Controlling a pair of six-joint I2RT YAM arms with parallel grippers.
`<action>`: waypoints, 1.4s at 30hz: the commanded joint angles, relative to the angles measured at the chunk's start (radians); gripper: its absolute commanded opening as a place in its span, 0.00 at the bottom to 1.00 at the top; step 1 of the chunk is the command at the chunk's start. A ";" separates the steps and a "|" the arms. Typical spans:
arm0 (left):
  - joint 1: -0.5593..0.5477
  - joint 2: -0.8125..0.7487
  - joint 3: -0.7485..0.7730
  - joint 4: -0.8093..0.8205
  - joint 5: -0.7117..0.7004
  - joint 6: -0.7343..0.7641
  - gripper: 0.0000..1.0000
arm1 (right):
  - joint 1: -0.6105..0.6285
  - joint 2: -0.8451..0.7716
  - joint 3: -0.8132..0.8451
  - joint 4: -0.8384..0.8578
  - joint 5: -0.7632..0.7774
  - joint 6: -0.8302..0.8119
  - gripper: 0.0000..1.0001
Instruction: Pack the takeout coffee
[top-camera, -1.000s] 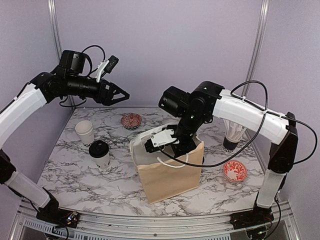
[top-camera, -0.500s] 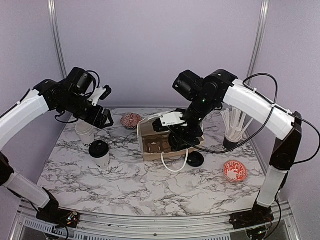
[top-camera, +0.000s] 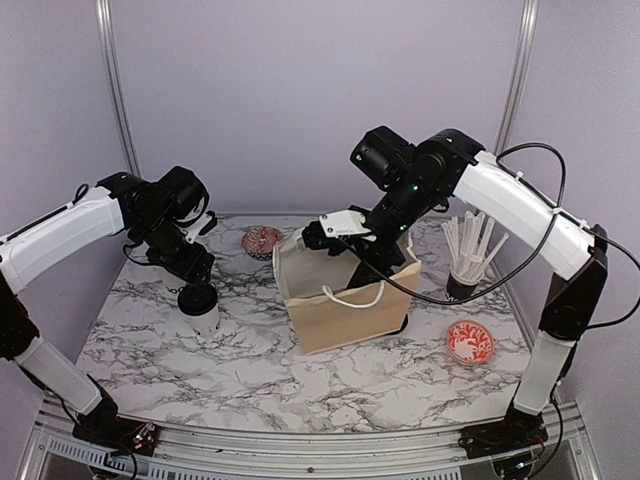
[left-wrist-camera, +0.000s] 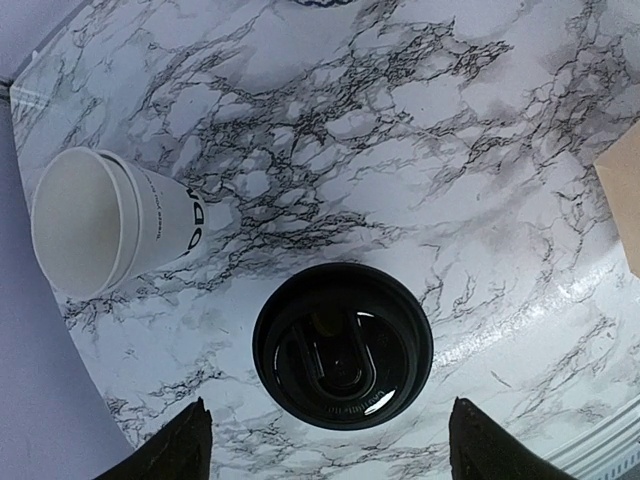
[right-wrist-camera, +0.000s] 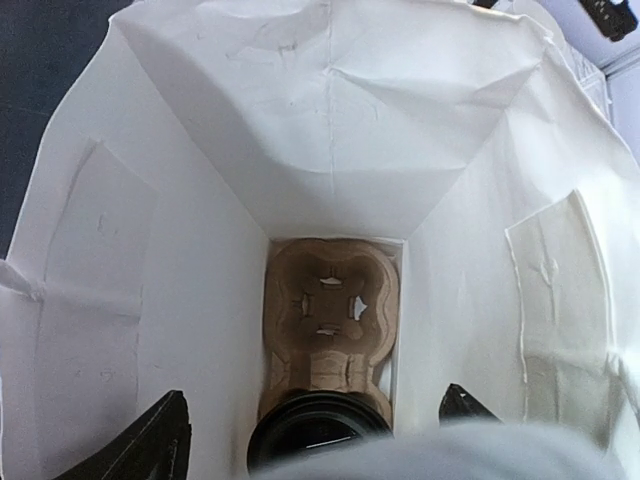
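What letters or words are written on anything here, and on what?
"OD": black letters on the side of the white lidless paper cup; the rest curves out of sight.
Round black plastic lid: raised marks, too blurred to read.
Brown paper bag: no writing seen.

Red-patterned bowl (top-camera: 470, 342) lies near the stick cup (top-camera: 460, 288).

The unlidded white paper cup (left-wrist-camera: 110, 225) carries black lettering near its base. Only the letters "OD" are legible in the left wrist view; the rest curves out of sight. Raised marks on the black lid (left-wrist-camera: 342, 345) cannot be read.
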 joint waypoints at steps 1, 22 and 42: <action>0.004 0.001 -0.035 -0.041 -0.043 -0.017 0.82 | 0.013 0.003 0.078 -0.004 -0.071 -0.015 0.83; 0.016 0.044 -0.109 0.040 -0.003 -0.006 0.82 | 0.083 0.100 0.105 -0.004 -0.135 -0.005 0.81; 0.030 0.104 -0.119 0.076 0.049 0.012 0.76 | 0.083 0.114 0.104 0.016 -0.115 0.002 0.80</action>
